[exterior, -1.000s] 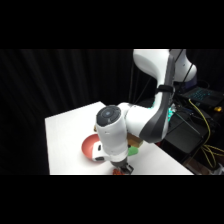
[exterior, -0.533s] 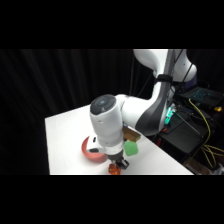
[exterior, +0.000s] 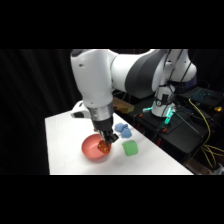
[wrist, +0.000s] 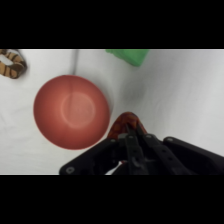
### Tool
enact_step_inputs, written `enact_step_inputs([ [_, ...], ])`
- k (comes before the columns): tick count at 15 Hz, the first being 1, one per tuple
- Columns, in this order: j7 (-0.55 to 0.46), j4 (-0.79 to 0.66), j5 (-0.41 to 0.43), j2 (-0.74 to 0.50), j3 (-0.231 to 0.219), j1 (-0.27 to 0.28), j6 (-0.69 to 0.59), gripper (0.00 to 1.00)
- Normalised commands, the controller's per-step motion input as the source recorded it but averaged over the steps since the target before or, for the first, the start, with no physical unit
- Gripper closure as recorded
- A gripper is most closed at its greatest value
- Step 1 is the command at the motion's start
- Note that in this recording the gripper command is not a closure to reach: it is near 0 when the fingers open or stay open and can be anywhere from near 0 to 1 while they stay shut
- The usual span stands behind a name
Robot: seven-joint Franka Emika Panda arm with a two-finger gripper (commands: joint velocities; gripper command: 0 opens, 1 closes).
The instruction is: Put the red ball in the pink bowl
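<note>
I see the red ball (wrist: 127,124), small and orange-red with paler specks, clenched in my tool (exterior: 104,145). In the wrist view it sits just off the rim of the pink bowl (wrist: 71,111), whose smooth, shallow basin lies beside and ahead of the tool. From the side, the tool hangs straight down from the arm, ball over the bowl's near edge. Past the tool lies a green block (exterior: 129,148) on the desk (exterior: 65,140); a blue object (exterior: 121,129) sits behind it, and a striped tan toy (wrist: 11,64) lies beyond the bowl.
</note>
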Motion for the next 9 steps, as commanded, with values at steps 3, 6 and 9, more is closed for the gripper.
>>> enact_step_inputs([
  [3, -0.01, 0.01, -0.091, -0.12, -0.063, -0.196, -0.03, 0.07],
  [6, 0.01, 0.03, -0.087, -0.06, -0.048, -0.142, 0.01, 0.07],
  [9, -0.04, 0.02, -0.001, 0.0, 0.006, -0.1, 0.08, 0.08],
])
